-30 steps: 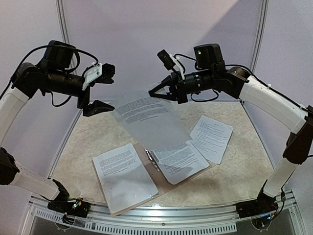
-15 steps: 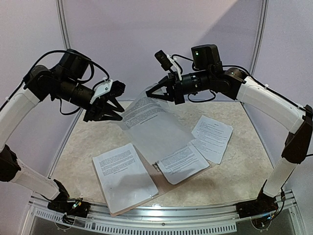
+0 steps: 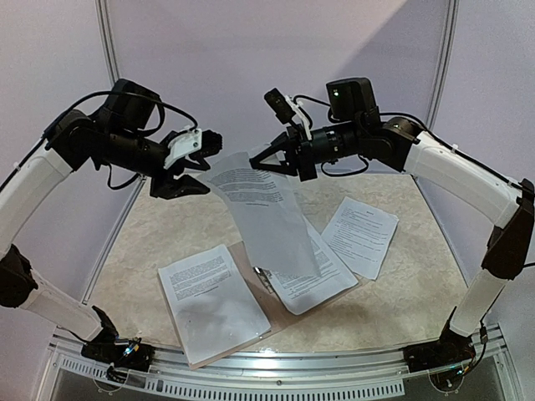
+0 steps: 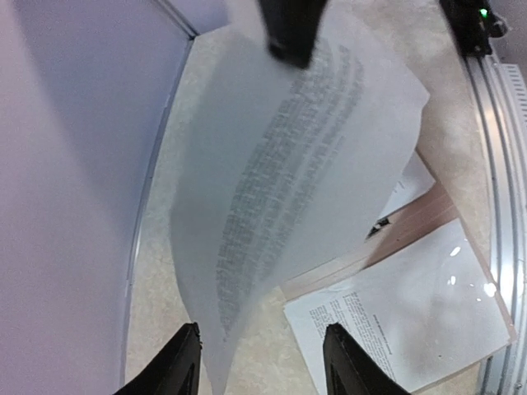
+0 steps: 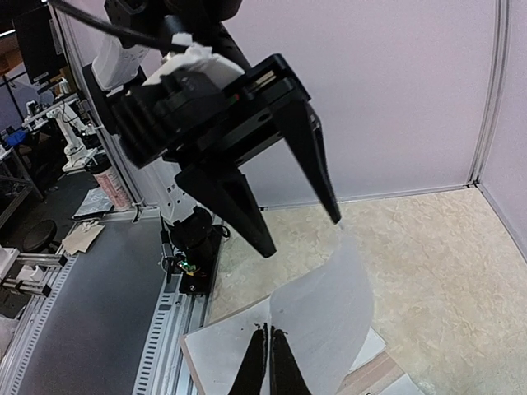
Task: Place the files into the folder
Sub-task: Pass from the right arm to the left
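right pincer [image 3: 257,161]: clamped on file [image 3: 267,217] top edge | left pincer [image 3: 201,174]: apart, astride file edge

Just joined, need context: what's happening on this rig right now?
The right gripper is pinched shut on the top edge of the raised sheet, which hangs curled above the open folder. The left gripper is open beside it, the sheet's side edge between its fingers, not clamped. The folder carries a sheet on its left leaf and a sheet on its right leaf; a loose sheet lies on the table to its right.
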Motion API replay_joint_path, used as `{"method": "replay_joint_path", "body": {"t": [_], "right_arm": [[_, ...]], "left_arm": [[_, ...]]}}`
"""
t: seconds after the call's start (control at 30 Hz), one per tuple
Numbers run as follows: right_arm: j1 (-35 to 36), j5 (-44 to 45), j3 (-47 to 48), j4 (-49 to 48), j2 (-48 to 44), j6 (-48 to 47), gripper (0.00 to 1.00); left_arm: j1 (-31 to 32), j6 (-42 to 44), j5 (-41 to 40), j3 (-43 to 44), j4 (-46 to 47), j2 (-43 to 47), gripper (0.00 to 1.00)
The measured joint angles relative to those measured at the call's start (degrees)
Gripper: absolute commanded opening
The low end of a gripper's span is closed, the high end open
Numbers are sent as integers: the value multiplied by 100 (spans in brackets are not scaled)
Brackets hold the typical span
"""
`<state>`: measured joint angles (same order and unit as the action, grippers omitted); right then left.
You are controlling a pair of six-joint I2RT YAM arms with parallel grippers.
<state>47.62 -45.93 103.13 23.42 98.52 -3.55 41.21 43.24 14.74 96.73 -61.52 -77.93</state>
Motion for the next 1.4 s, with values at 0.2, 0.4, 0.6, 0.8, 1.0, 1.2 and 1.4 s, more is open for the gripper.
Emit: {"method": "replay_joint_path", "body": {"t": [0.2,0.4,0.6,0.8,1.0,1.2,1.4], "right_arm": [[0,-22,-33,-31,0,0,0],[0,-13,-46,-24,-20,-66,0],[0,55,-57,107,-76,-234,0],[0,79,-76,308,-162,-450,0],[0,31,-76,470,-271,-601,0],[0,17,-76,549,-299,-649,0],[0,160,-122,555,-339,-715,0]], "left_arm": [[4,61,-433,365,258,-310,58],[48,20,-356,229,293,-409,27],[70,4,-46,201,271,-481,22],[76,-20,20,247,240,-483,40],[76,0,-260,678,267,-562,53],[79,-26,-223,778,356,-699,70],[98,-13,341,734,232,-927,20]]}}
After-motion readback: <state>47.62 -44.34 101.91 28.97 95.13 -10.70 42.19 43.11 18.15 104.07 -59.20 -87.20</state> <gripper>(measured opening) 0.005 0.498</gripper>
